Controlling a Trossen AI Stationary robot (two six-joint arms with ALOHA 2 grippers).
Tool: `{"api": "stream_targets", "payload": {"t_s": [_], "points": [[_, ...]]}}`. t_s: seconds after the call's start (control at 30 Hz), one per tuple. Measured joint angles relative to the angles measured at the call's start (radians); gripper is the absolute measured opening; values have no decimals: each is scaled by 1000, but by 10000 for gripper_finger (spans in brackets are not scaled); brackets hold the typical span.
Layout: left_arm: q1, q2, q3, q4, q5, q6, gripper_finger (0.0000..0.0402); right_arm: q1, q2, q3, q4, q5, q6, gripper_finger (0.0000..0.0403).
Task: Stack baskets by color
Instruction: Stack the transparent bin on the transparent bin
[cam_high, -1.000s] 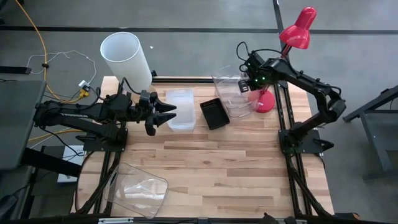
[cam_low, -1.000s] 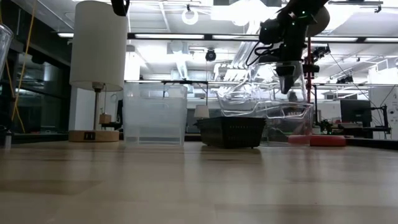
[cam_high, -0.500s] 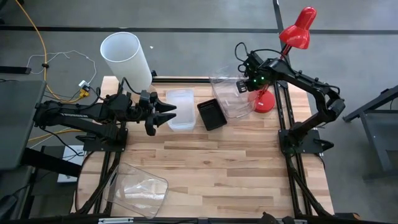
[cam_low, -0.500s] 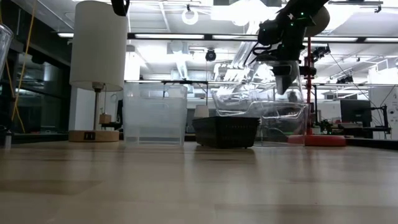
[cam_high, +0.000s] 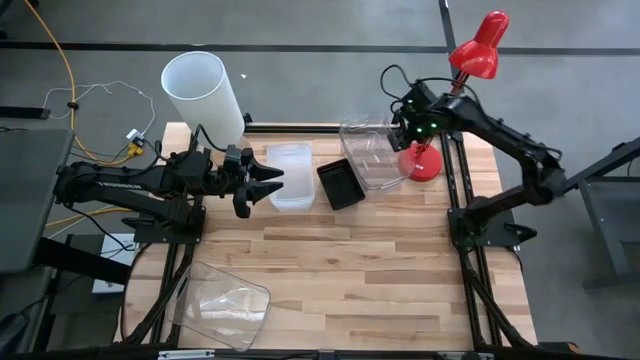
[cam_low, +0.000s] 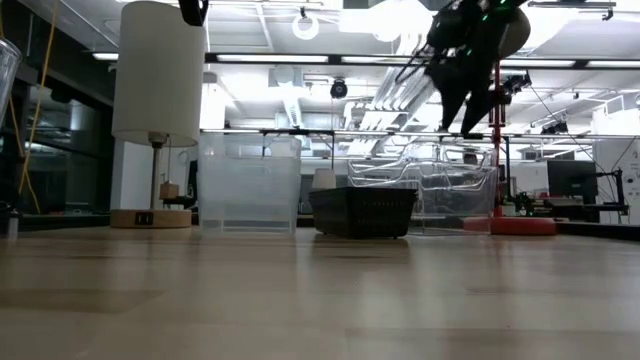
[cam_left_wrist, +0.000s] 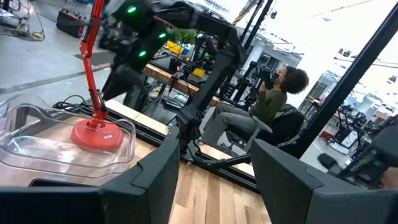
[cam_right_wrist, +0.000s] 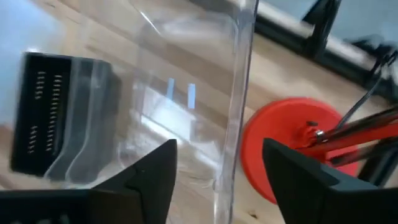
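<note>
Clear tub (cam_high: 369, 153) sits far right on table (cam_high: 380, 270), touching black basket (cam_high: 340, 184). White basket (cam_high: 291, 176) just left. Second clear tub (cam_high: 229, 304) at near left edge. Right gripper (cam_high: 409, 117) above tub, fingers wide, empty. Left gripper (cam_high: 272, 183) beside white basket, fingers parted, empty. We judge: lift straight up clear of tub rim before next grasp. We read no writing.

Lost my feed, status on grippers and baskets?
Right gripper open above clear tub. Left gripper open beside frosted basket. Black basket touching tub; red lamp close.
</note>
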Motion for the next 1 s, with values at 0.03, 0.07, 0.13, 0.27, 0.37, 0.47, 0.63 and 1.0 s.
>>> {"api": "stream_targets", "payload": {"t_s": [0.03, 0.07, 0.13, 0.27, 0.37, 0.47, 0.63, 1.0], "points": [[0, 0, 0, 0, 0, -2, 186, 5, -28, 0, -2, 0, -13, 226], [0, 0, 0, 0, 0, -2, 186, 11, -57, 0, -4, 0, -27, 229], [0, 0, 0, 0, 0, -4, 186, 35, -119, 0, -3, -12, -48, 231], [0, 0, 0, 0, 0, -5, 186, 125, -245, -7, 52, -18, -34, 232], [0, 0, 0, 0, 0, -5, 186, 228, -367, -116, 229, -19, 30, 232], [0, 0, 0, 0, 0, -5, 186, 337, -492, -325, 495, -26, 153, 232], [0, 0, 0, 0, 0, -32, 186, 529, -618, -662, 1051, -17, 383, 232], [0, 0, 0, 7, -1, -35, 186, 765, -593, -784, 1390, 201, 282, 232]]}}
